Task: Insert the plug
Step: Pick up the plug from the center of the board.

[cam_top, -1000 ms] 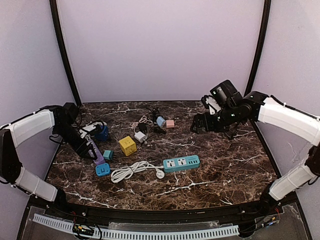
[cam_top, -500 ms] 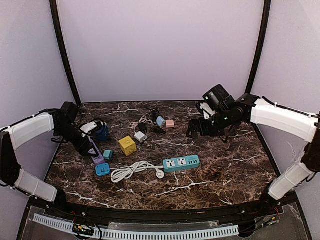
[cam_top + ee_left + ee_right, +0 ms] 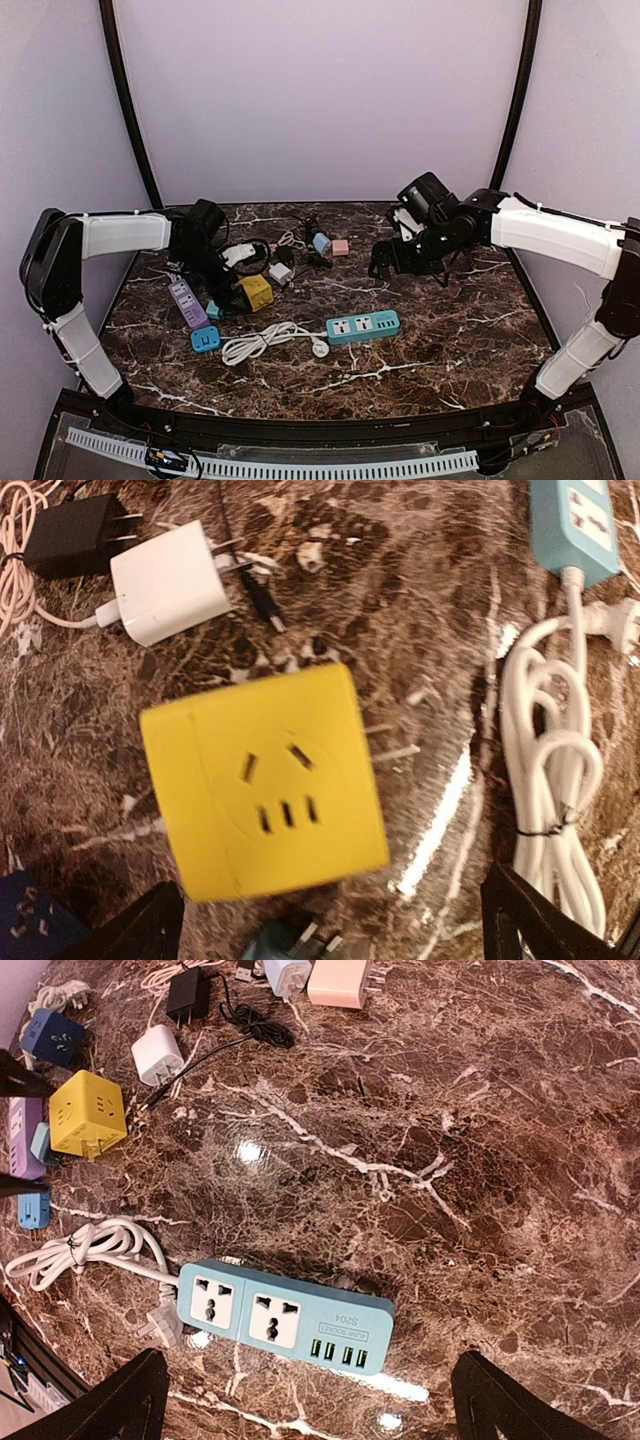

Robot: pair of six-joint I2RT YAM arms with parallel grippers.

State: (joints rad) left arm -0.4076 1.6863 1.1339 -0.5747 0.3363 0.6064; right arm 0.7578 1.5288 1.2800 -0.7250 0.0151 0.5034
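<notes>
The teal power strip (image 3: 362, 326) lies at the table's middle front, sockets up; it shows in the right wrist view (image 3: 285, 1318) and at the left wrist view's top right (image 3: 575, 525). Its coiled white cord (image 3: 258, 342) ends in a loose white plug (image 3: 320, 348) lying beside the strip. A yellow cube socket (image 3: 255, 291) fills the left wrist view (image 3: 265, 780). My left gripper (image 3: 232, 283) hovers just over the cube, open and empty (image 3: 330, 950). My right gripper (image 3: 385, 262) is open and empty above the table, behind the strip (image 3: 305, 1430).
A purple strip (image 3: 187, 303), a blue adapter (image 3: 205, 339) and a small teal adapter (image 3: 214, 309) lie left of the cube. A white charger (image 3: 281, 272), a black charger (image 3: 187, 995), a light blue adapter (image 3: 321, 242) and a pink adapter (image 3: 340, 247) lie behind.
My left arm has swung right from the purple strip to just over the yellow cube. My right gripper has moved a little left and down.
</notes>
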